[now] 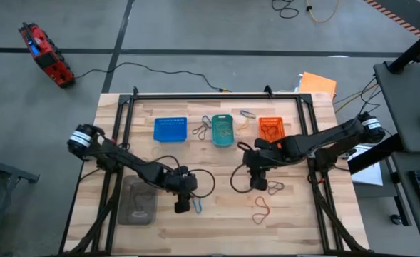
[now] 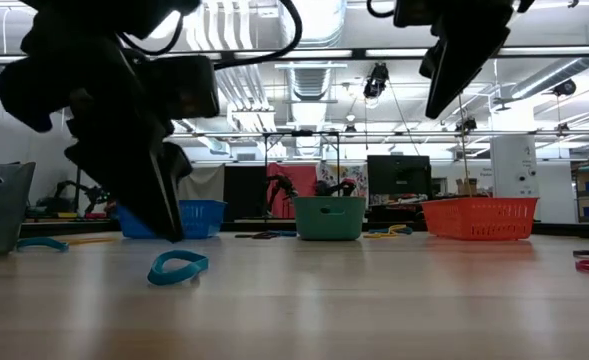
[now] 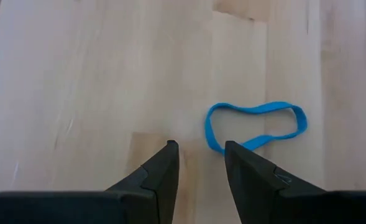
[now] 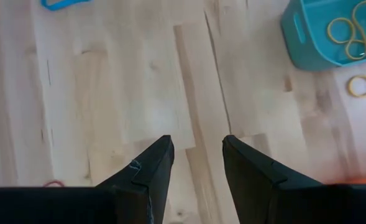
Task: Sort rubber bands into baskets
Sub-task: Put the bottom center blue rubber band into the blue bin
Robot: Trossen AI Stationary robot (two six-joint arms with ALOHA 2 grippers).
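Left gripper hovers low, fingers narrowly parted and empty; the blue rubber band lies flat on the tabletop just ahead of its right fingertip, long axis crosswise. Right gripper, also parted and empty, sits farther off.

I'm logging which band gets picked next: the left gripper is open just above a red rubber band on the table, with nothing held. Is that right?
Not quite: the band is blue, not red. The left wrist view shows the blue rubber band lying flat on the wooden table just ahead of the left gripper, whose fingers stand apart with nothing between them. The rest holds.
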